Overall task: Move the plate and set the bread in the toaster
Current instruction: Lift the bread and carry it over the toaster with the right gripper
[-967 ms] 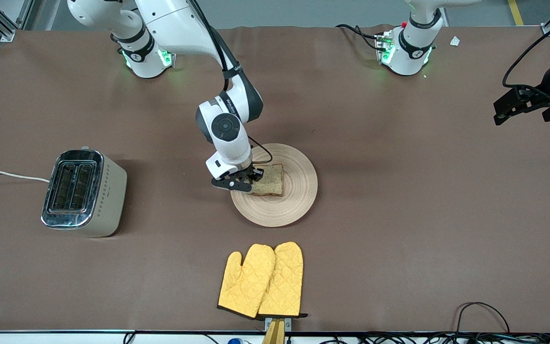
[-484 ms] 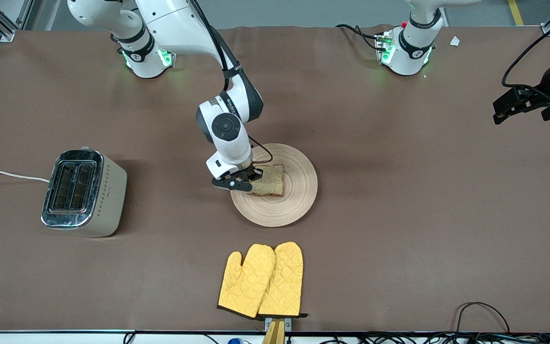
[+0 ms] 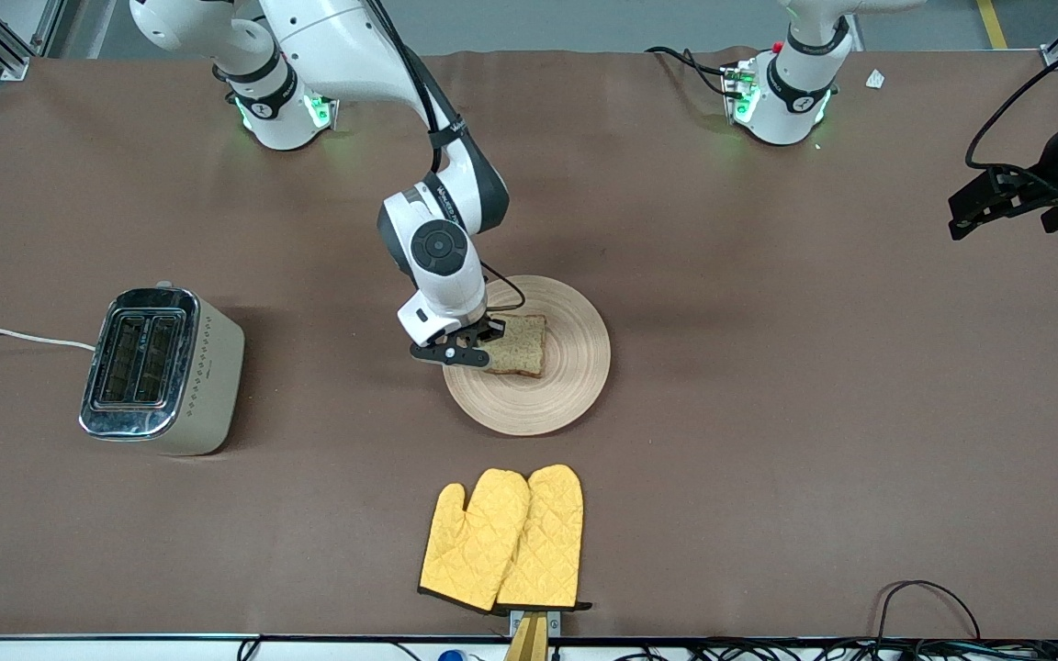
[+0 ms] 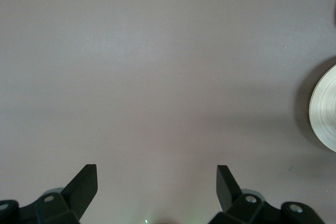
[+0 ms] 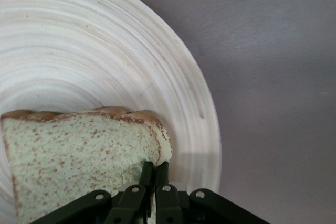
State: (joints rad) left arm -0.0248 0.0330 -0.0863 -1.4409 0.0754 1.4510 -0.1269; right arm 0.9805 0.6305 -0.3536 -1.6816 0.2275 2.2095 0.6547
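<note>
Pinching bread edge with right gripper, fingers clamped together on it; bread on plate, frame centre; toaster empty; I hold left gripper waiting, fingers apart, right frame edge.

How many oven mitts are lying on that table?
2. The yellow oven mitts lie side by side, overlapping, at the table's edge nearest the front camera, nearer than the plate.

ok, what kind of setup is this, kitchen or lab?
Probably a lab bench staged as a kitchen: two arm bases bolted to a brown-covered table, loose cables along its edge, and props only: toaster, plate with bread, yellow mitts.
</note>
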